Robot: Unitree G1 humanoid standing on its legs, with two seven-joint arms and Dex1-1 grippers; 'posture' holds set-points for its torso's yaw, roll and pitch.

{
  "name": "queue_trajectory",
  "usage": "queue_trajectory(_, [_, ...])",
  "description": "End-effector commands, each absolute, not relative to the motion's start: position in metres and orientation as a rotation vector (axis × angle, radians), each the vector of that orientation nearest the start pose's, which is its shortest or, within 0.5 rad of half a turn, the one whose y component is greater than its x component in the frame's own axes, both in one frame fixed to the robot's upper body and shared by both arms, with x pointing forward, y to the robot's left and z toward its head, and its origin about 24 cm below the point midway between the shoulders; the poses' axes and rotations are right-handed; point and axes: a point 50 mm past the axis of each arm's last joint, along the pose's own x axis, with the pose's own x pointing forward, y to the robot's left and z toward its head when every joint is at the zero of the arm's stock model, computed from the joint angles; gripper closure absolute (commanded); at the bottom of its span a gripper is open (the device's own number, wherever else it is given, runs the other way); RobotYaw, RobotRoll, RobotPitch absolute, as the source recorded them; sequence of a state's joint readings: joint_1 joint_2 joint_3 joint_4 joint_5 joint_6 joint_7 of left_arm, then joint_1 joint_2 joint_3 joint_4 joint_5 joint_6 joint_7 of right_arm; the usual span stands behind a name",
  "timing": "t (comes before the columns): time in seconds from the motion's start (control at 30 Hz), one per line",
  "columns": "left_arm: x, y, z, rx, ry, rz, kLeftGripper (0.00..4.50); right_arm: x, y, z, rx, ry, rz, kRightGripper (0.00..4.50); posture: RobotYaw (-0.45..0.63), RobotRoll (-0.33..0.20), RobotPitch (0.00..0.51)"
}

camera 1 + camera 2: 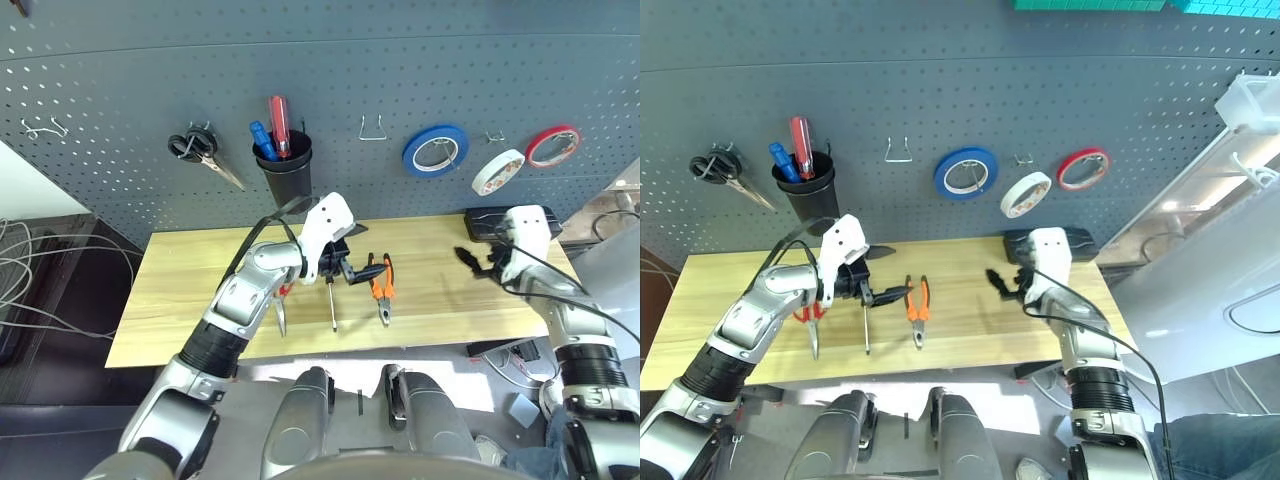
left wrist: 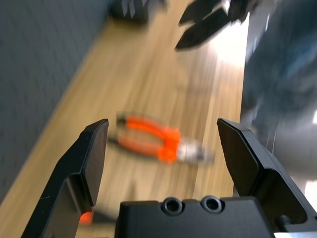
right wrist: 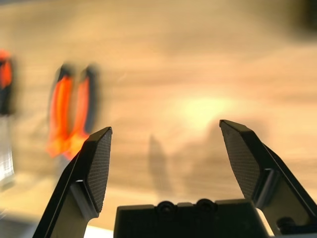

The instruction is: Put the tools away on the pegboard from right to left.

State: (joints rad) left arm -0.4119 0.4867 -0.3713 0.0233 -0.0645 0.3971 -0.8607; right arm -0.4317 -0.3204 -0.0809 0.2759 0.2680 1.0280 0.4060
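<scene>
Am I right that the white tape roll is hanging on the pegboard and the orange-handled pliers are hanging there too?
Half right. The white tape roll does hang on the pegboard, but the orange-handled pliers lie on the wooden table, as the left eye view shows.

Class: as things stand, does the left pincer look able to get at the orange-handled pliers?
Probably yes: the left pincer is open well above the pliers, with nothing between them.

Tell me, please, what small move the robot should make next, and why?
Probably bring the right gripper over to the orange-handled pliers. The white tape roll already hangs on the pegboard, so the pliers are the rightmost tool left on the table, and that gripper is already open.
</scene>
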Motion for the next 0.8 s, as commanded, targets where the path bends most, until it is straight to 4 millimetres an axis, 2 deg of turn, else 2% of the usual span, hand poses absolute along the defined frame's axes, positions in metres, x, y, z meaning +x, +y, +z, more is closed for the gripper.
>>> queue_trajectory(0.03, [0.280, 0.121, 0.071, 0.514, 0.391, -1.137, 0.00, 0.302, -0.172, 0.027, 0.229, 0.985, 0.315, 0.03, 0.08, 0.000, 0.215])
queue_trajectory(0.17, [0.273, 0.124, 0.068, 0.527, 0.418, -1.153, 0.00, 0.307, -0.144, 0.026, 0.234, 1.058, 0.324, 0.03, 0.11, 0.000, 0.232])
queue_trajectory(0.33, [0.266, 0.129, 0.071, 0.537, 0.425, -1.173, 0.00, 0.302, -0.123, 0.026, 0.218, 1.095, 0.328, 0.03, 0.14, 0.000, 0.255])
queue_trajectory(0.47, [0.266, 0.135, 0.073, 0.544, 0.427, -1.166, 0.00, 0.293, -0.122, 0.020, 0.184, 1.108, 0.309, 0.03, 0.15, 0.000, 0.274])
queue_trajectory(0.57, [0.267, 0.141, 0.074, 0.545, 0.426, -1.157, 0.00, 0.284, -0.128, 0.000, 0.167, 1.121, 0.267, 0.03, 0.16, 0.000, 0.290])
queue_trajectory(0.8, [0.268, 0.144, 0.074, 0.555, 0.414, -1.159, 0.00, 0.280, -0.132, -0.029, 0.174, 1.098, 0.238, 0.03, 0.17, 0.000, 0.307])
